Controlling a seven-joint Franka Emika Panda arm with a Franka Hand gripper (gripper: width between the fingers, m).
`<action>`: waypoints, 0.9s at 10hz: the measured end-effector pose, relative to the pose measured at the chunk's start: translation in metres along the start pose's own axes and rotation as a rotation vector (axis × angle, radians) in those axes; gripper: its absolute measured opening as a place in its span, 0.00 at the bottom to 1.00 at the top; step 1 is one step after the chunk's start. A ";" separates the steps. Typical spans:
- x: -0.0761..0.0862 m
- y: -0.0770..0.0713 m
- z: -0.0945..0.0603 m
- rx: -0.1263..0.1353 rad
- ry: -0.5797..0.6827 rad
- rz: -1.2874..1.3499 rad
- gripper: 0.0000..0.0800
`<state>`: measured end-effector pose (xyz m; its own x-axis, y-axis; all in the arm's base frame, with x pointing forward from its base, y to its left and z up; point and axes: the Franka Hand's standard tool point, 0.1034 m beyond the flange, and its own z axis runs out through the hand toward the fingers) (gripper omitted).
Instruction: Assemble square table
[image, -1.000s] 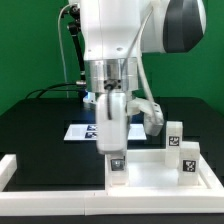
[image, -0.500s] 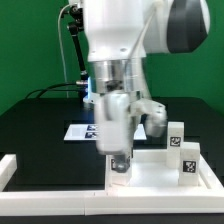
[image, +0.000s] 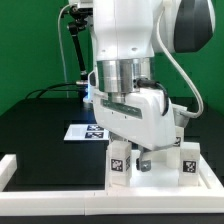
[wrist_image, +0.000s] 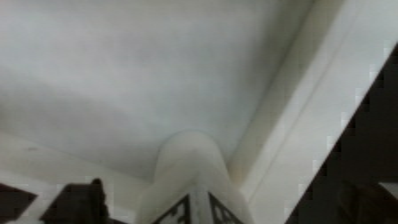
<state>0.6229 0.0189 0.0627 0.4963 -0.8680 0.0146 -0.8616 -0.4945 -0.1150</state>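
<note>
The white square tabletop (image: 160, 180) lies at the front of the exterior view's right. A white leg (image: 118, 166) with a black-and-white tag stands upright at its near left corner. Another tagged leg (image: 186, 161) stands near its right edge. My gripper (image: 130, 157) hangs low over the first leg, its hand turned sideways and its jaws open. In the wrist view that leg (wrist_image: 192, 170) rises between two dark fingers (wrist_image: 80, 203), with a gap on each side. Behind it is the tabletop (wrist_image: 125, 80).
The marker board (image: 82, 132) lies on the black table behind the tabletop. White border rails run along the exterior view's left (image: 10, 168) and front (image: 60, 197). The arm's bulk hides the back of the tabletop.
The jaws have opened and let go of the leg, which now stands at the tabletop's corner. The wrist has turned, swinging the hand sideways.
</note>
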 end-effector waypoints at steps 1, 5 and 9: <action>0.001 0.000 0.000 -0.003 0.003 -0.107 0.81; 0.011 0.000 -0.004 -0.014 0.026 -0.467 0.81; 0.010 0.001 -0.003 -0.015 0.022 -0.292 0.36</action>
<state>0.6261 0.0097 0.0655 0.7213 -0.6895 0.0660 -0.6841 -0.7241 -0.0876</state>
